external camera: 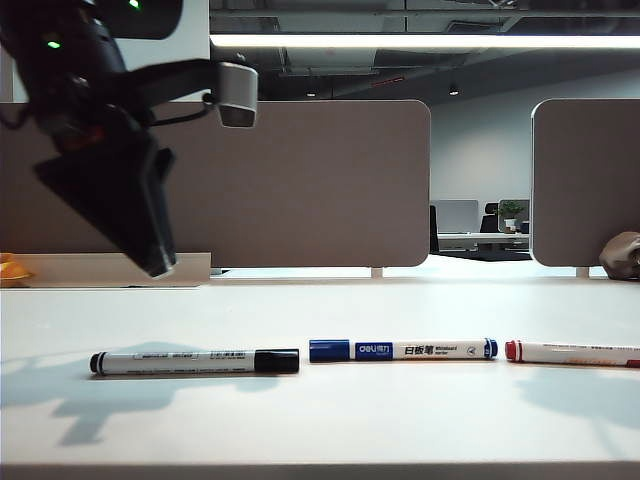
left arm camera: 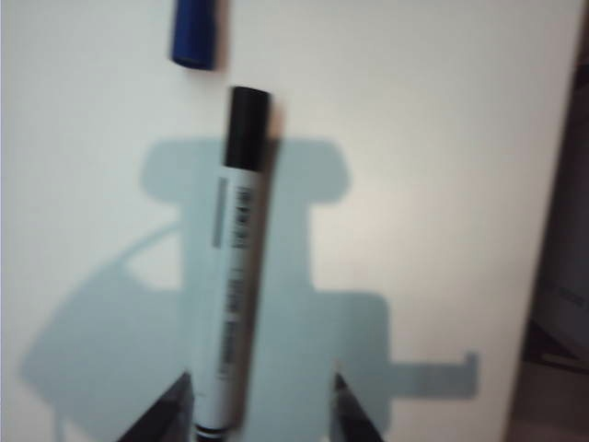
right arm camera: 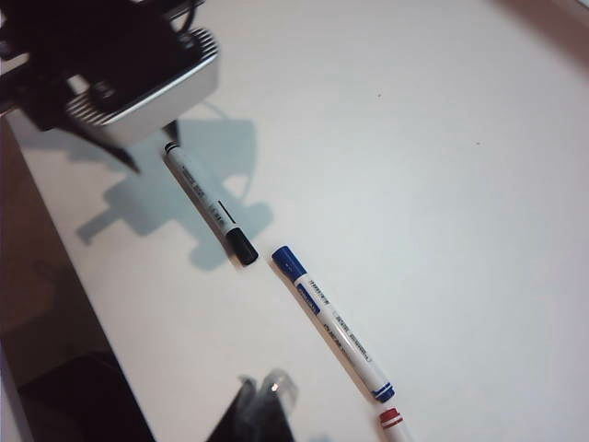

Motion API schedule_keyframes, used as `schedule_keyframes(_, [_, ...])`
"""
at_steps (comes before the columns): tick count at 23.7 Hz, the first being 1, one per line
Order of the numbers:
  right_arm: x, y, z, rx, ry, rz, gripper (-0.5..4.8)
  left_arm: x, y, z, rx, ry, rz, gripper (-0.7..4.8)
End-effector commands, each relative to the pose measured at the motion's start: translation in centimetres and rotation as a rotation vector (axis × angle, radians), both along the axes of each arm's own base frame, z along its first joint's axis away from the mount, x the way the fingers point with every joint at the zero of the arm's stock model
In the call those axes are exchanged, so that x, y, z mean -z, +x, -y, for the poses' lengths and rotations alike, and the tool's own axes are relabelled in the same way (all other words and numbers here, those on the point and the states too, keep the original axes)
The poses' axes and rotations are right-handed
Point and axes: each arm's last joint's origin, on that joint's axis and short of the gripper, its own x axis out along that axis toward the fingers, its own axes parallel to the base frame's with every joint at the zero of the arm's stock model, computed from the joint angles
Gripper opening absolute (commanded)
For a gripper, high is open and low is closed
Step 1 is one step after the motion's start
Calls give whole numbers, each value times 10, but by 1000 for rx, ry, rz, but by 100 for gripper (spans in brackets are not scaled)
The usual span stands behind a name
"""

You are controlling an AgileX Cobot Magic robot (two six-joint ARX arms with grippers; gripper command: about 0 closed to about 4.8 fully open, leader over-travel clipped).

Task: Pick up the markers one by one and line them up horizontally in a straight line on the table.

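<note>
White tabletop (external camera: 420, 420) has black marker (external camera: 195, 362), blue marker (external camera: 402, 349), red marker (external camera: 570, 352) lined up. Left gripper (left arm camera: 262, 405) spread above black; right gripper (right arm camera: 262, 405) pressed together. Probably lower to grasp black.

three whiteboard markers: one black-capped marker (external camera: 195, 361), one blue-capped marker (external camera: 403, 349), one red-capped marker (external camera: 572, 352), two partition panels (external camera: 300, 180)

The slim white red-capped marker (external camera: 572, 352) runs off the exterior view's right edge at the white table's right end; the right wrist view shows only its tail end. The left wrist view is blurred: the label on the white black-capped marker (left arm camera: 235, 262) is unreadable, and only the cap of the blue-capped marker (left arm camera: 194, 33) shows. The black left gripper's fingertips (left arm camera: 166, 419) show at the bottom.
</note>
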Motion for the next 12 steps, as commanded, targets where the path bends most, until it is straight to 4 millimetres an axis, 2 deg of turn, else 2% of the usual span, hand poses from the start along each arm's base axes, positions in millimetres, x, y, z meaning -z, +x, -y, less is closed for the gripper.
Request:
schedule_keyframes(1, [-1, -2, 1, -3, -10, -7, -3, -2, 9, 5, 8, 2, 7, 186])
schedule_keyframes(4, [2, -3, 2, 0, -31, -36, -3, 1, 13, 8, 24, 8, 8, 186])
schedule_keyframes(12, [4, -4, 3, -2, -44, -52, -3, 26, 23, 14, 56, 52, -55, 186])
